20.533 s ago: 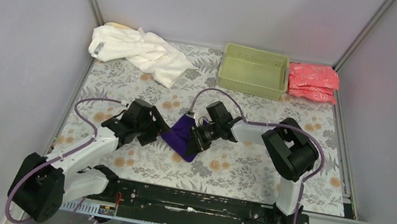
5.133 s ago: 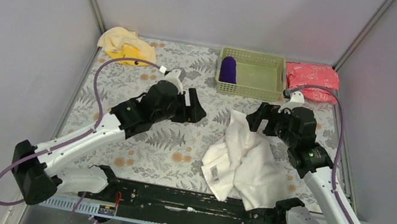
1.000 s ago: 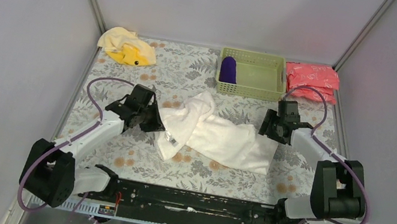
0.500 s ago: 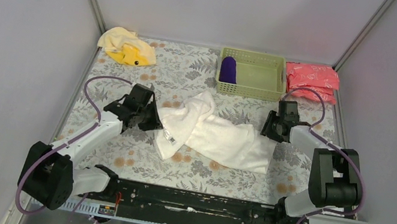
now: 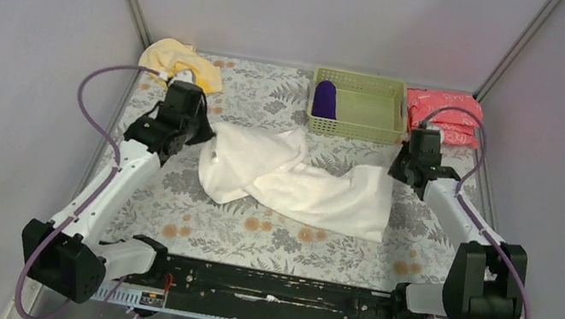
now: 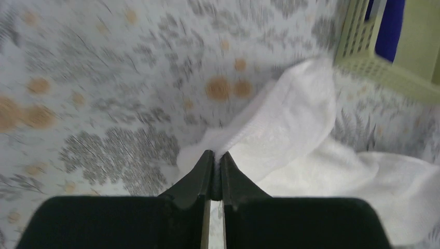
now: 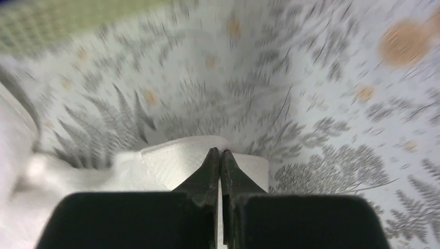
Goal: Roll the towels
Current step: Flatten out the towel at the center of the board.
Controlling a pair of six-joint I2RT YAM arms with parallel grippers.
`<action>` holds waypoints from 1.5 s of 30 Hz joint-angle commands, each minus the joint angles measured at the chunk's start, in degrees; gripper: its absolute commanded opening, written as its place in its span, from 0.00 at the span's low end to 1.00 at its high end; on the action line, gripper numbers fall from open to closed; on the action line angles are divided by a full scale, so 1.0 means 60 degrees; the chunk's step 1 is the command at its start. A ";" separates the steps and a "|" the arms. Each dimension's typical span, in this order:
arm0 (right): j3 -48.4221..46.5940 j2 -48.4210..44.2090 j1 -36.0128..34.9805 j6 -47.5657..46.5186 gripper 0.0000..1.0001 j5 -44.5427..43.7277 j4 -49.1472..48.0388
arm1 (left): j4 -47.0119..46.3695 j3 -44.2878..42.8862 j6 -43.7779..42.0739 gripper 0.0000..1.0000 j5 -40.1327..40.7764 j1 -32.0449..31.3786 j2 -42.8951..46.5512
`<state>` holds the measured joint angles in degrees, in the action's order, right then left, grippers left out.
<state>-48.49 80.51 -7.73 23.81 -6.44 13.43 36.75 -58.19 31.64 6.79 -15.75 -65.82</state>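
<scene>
The large white towel (image 5: 293,180) lies stretched across the middle of the table, bunched along its centre. My left gripper (image 5: 205,136) is shut on its left corner; in the left wrist view the cloth (image 6: 290,119) runs out from between the closed tips of that gripper (image 6: 217,153). My right gripper (image 5: 396,172) is shut on the towel's right corner, and the right wrist view has the hem (image 7: 171,161) pinched at the tips of that gripper (image 7: 220,151). The dark purple towel (image 5: 325,99) sits rolled in the basket. The pale yellow towel (image 5: 179,60) lies crumpled at the back left.
A light green basket (image 5: 365,108) stands at the back centre, close behind the white towel. Pink-red packets (image 5: 443,113) are stacked at the back right corner. Grey walls enclose the table on three sides. The basket's wall (image 6: 363,57) shows in the left wrist view.
My right gripper has closed on the towel's right corner. Both arms have moved toward the back; the left one pulled its corner back and to the left, spreading the towel wider.
</scene>
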 commanded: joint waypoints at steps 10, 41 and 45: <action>-0.2093 -0.3007 0.0942 -0.0249 0.00 -0.3098 -0.0694 | 0.0060 -0.3472 -0.1530 0.00 0.4304 0.1476 0.0637; -0.4194 0.0259 0.0995 -0.0715 0.57 0.0139 0.2774 | -0.0482 -0.0191 -0.2075 0.00 0.2325 0.1626 0.1772; -0.2174 -0.0765 0.0995 0.0101 0.61 0.0368 0.3192 | -0.0583 0.0134 -0.2109 0.00 0.2198 0.1629 0.2048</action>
<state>-69.69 82.72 -2.07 18.63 -7.49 29.26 38.26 -58.70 20.47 21.61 -6.33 -56.07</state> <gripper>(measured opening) 0.596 0.041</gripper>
